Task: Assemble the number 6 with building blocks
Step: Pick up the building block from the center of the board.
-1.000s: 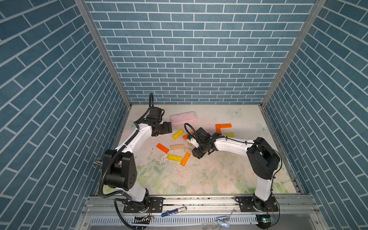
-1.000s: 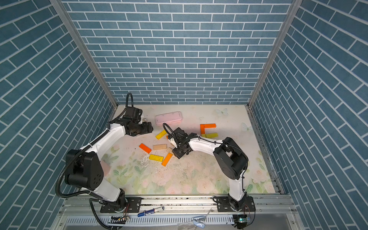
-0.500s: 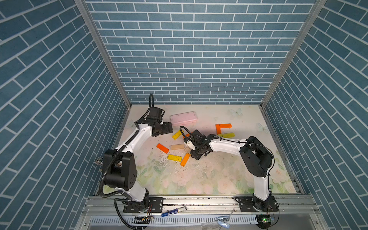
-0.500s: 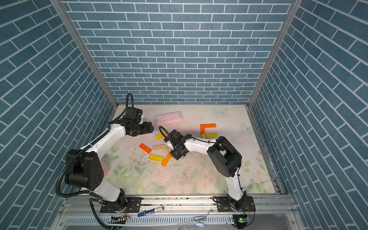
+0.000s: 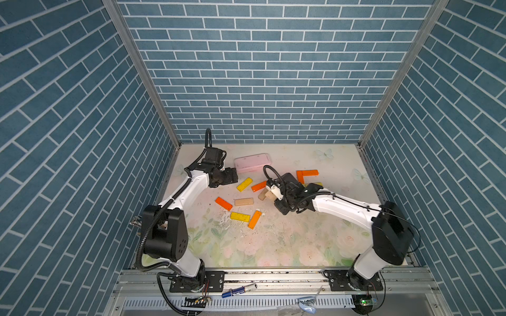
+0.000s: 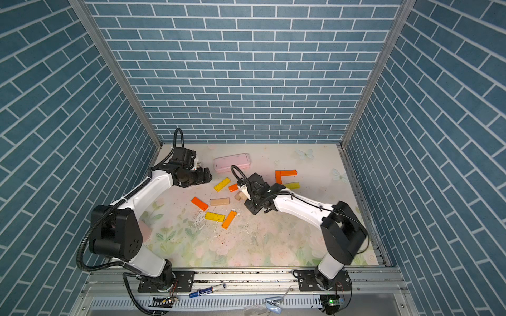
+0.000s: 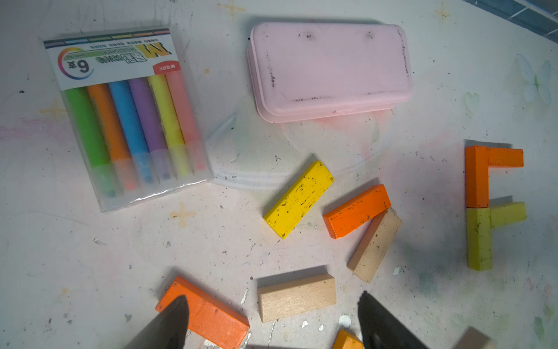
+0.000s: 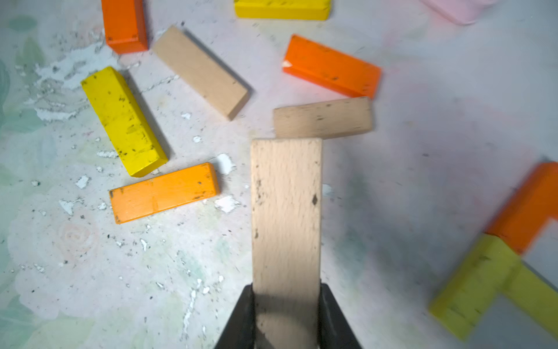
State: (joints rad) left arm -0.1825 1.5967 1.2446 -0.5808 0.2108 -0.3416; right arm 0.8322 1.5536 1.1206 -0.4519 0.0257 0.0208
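A tan block [image 8: 285, 211] has just been pinched by the right gripper [image 8: 285, 302]. A second ago its jaws were half open. Now they are shut tight on one end of the block, and the rest sticks out in front. The block is held a little way in front of the pink case [image 5: 252, 162], on the robot's side. The left gripper [image 7: 271, 300] is held wide open with nothing in it, just left of the pink case. The number 6 [image 5: 301, 177] is only begun: two orange and two yellow bars are laid to the right of the pink case. Other loose blocks [image 5: 243, 202] are left in front of the case. It is judged that the tan block can now be carried to the 6.
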